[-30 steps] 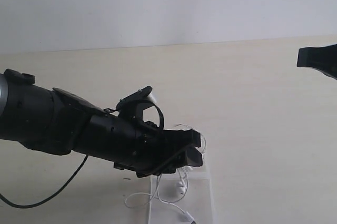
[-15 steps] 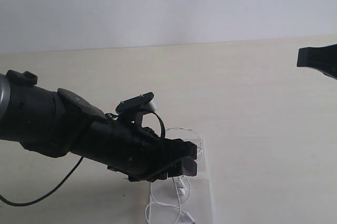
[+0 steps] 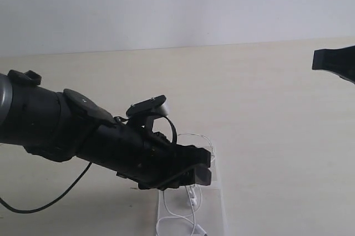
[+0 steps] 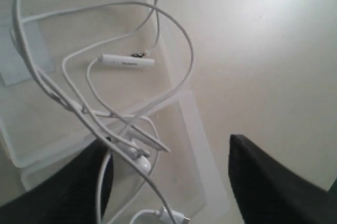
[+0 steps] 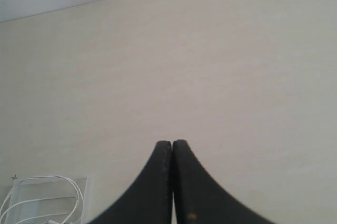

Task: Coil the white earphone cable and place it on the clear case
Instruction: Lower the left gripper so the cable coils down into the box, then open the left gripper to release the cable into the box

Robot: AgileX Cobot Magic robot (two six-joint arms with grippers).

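The white earphone cable (image 4: 179,40) lies in loose tangled loops on the clear case (image 4: 199,148). Its inline remote (image 4: 128,61), earbuds (image 4: 141,164) and plug (image 4: 172,216) all show in the left wrist view. My left gripper (image 4: 168,187) hovers just over the case, open, its black fingers (image 4: 274,182) wide apart; one strand runs past the other finger. In the exterior view the left gripper (image 3: 203,167) covers the case's (image 3: 220,209) far end, with cable (image 3: 192,197) below it. My right gripper (image 5: 172,146) is shut on nothing, high at the far right (image 3: 334,62).
A thick black robot cable (image 3: 66,191) trails on the pale table (image 3: 266,108) under the left arm. A corner of the clear case (image 5: 84,182) with cable loops (image 5: 73,192) shows in the right wrist view. A white wall stands behind the table.
The cable loop that lay on the table left of the case has drawn in onto the case. My left gripper dropped slightly toward the case. The right gripper stayed still.
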